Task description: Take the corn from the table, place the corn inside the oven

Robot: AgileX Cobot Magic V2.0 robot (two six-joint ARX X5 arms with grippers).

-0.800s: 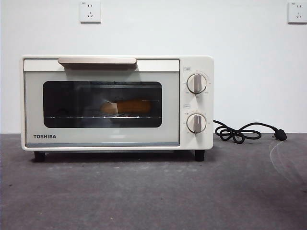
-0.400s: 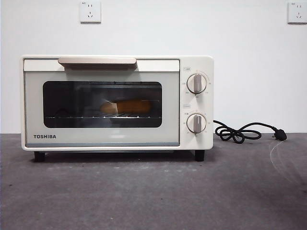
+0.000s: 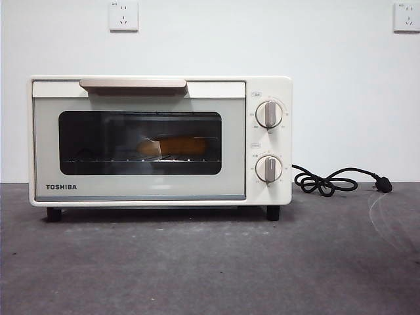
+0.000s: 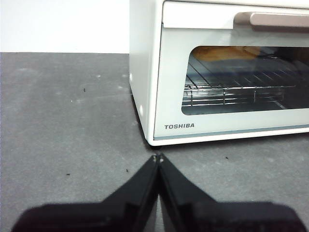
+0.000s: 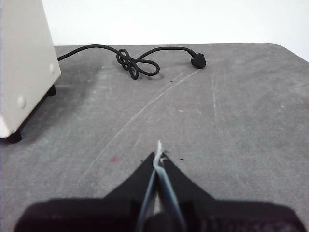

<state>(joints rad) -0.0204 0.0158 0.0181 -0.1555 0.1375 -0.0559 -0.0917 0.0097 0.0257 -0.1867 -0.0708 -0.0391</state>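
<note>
Left gripper point(image 4: 158, 157): jaws pressed together tip to tip, holding nothing. It sits low over the tabletop point(image 4: 63, 130), just in front of the oven's front corner on the TOSHIBA-lettered side, not touching the casing.

Right gripper point(image 5: 159, 153): jaws likewise closed with nothing between them, over bare tabletop on the knob side of the oven point(image 5: 24, 63), clear of its side wall. Neither gripper appears in the front view.

Corn point(image 3: 176, 146): inside the oven, lying on its side on the wire rack point(image 3: 141, 159), lengthwise across the cavity, right of centre behind the window. Through the glass it reads as an orange-brown shape with a paler end; kernel detail cannot be made out. The left wrist view shows it as a yellow-orange patch point(image 4: 227, 52) at the back of the rack.

Oven point(image 3: 161, 141): door shut, bar handle point(image 3: 132, 83) along its top edge, two round knobs point(image 3: 269, 114) stacked on the control panel. It stands on its dark feet on the tabletop.

Power cord point(image 3: 328, 182): black, loosely knotted, lying on the tabletop beside the oven, plug point(image 5: 198, 62) free on the surface.

Two wall sockets point(image 3: 123, 16) sit on the white wall behind.
</note>
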